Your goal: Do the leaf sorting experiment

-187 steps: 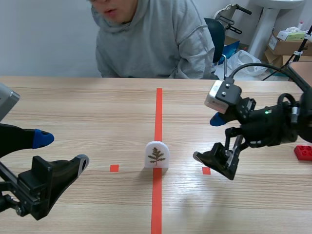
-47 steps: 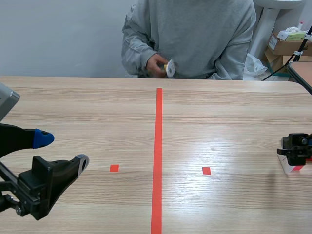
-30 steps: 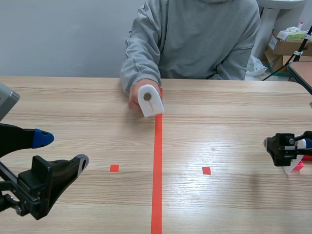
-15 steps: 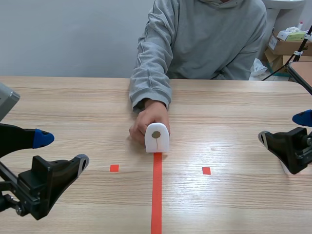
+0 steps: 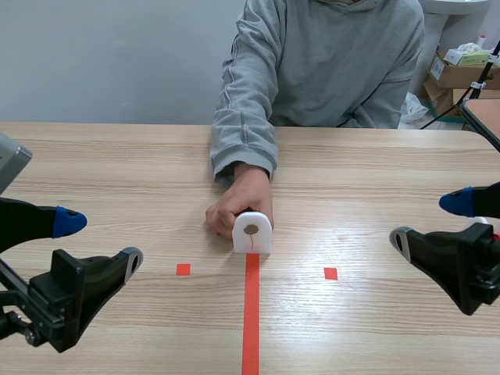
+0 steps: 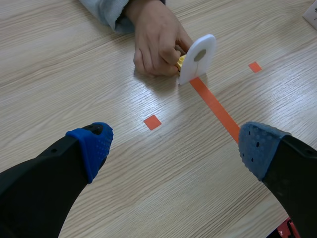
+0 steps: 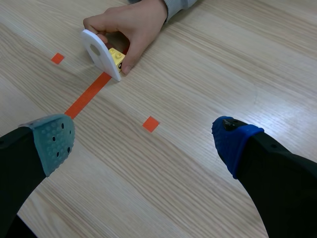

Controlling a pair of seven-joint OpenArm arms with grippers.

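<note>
A white arch-shaped plaque bearing a small round brown leaf (image 5: 252, 233) stands upright on the orange-red centre line, gripped from behind by a person's hand (image 5: 238, 205). It lies well ahead of the left gripper (image 5: 100, 241) and the right gripper (image 5: 428, 220), midway between them. Both grippers have their fingers spread wide apart.

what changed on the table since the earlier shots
The feathery-leaf card is gone from the tape. The right pincer, then beside that card, drew back to the right edge and has now come partway in, open. The person's hand brought a new card with a round leaf down the tape and holds it on that same spot. The left pincer stayed put, open.
</note>
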